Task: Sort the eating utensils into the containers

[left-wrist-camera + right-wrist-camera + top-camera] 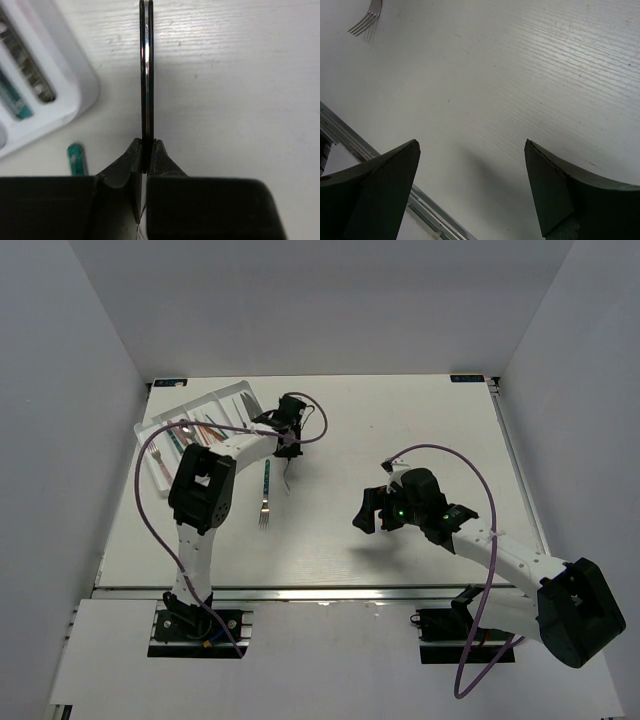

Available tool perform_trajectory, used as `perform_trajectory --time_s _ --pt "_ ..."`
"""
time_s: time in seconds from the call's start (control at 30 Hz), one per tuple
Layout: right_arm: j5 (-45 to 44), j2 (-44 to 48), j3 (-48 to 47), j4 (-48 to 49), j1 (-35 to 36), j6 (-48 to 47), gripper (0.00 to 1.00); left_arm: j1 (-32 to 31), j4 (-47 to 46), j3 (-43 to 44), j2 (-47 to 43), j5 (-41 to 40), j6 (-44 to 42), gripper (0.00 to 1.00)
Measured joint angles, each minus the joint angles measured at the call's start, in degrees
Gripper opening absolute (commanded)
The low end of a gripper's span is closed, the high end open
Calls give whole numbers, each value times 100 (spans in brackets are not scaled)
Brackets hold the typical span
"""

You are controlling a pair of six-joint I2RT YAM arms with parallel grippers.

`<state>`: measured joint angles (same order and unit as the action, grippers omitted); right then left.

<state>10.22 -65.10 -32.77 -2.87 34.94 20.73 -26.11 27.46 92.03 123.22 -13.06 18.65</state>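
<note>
The white cutlery tray [225,392] lies at an angle at the far left of the surface [400,420]. Its long compartments hold sorted utensils [185,435] with pink and teal handles. In the left wrist view a rounded corner of the tray [75,85] fills the upper left, and a teal handle and a metal piece show in its slots.

Just right of the tray is the left end effector [288,435]. Its fingers [125,165] are pinched almost together on a black-edged utensil [146,75]. The utensil is seen edge-on, with a sliver of bright metal between two dark lines, and it runs straight out from the fingertips over the bare surface. It is too thin from this angle to tell whether it is a knife, fork or spoon. I also cannot tell whether it is lifted clear of the surface.

A teal-handled fork [266,490] lies loose on the surface, close beside that end effector on its near-left side. The handle points away from the arms and the tines point toward them. The tip of its handle [76,159] shows in the left wrist view, between the tray corner and the fingers, and touches neither.

Well to the right, the right end effector [368,510] hangs above open surface with its fingers [385,170] spread wide and nothing between them. The fork's tines [366,22] sit in the far corner of its wrist view, well apart from it.
</note>
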Motion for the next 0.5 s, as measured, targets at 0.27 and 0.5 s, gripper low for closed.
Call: perform_trajectory --time_s 0.27,0.5 --pt "0 2 0 -2 0 0 89 1266 269 -363 -2326 -142 553 0" --pt "4 20 0 -2 0 0 89 3755 343 -319 -2323 138 343 0"
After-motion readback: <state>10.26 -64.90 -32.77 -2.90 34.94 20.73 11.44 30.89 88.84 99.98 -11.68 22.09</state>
